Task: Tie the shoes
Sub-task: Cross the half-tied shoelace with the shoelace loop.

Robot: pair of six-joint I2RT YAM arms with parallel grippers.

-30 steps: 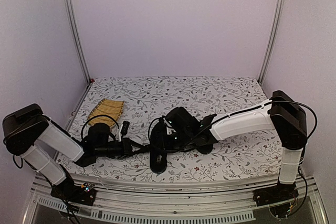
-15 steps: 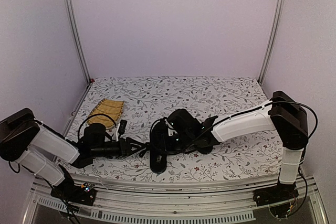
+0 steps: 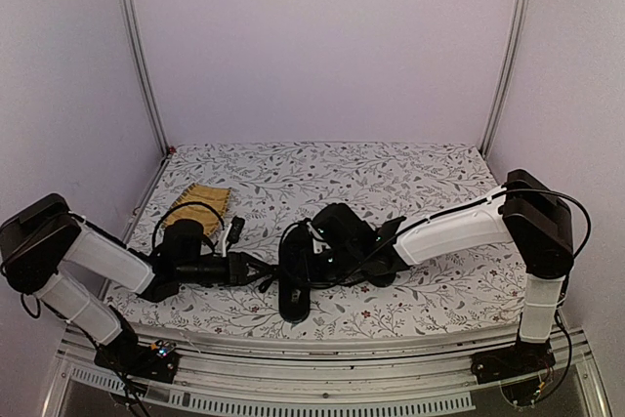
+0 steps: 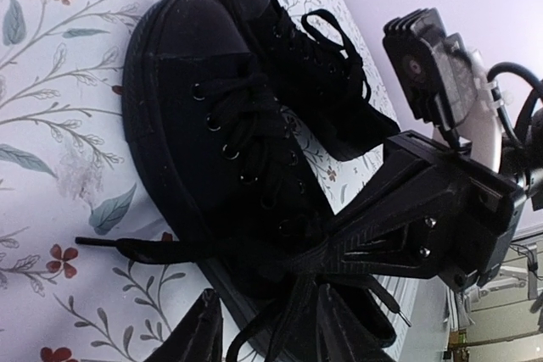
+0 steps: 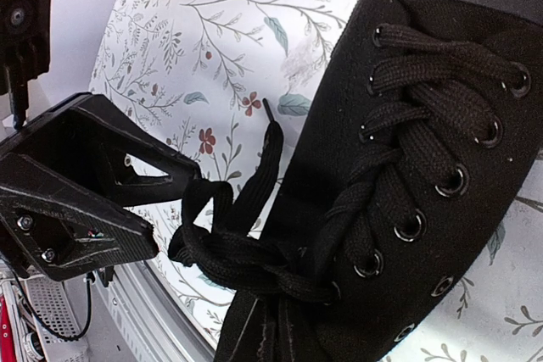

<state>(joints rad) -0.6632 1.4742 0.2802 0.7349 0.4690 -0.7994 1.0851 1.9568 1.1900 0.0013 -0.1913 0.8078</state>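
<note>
Pair of small black canvas shoes side by side, mid-table toward the near edge of the flower-printed table.
The yellow woven slatted mat lies well apart, to their left and farther back.

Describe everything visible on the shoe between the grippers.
The shoe is black canvas, low-top, with metal eyelets and flat black laces crossed up its front. It stands upright on the floral cloth beside its twin. At the top eyelets the lace ends bunch into a loose tangle; one trails onto the cloth.
</note>
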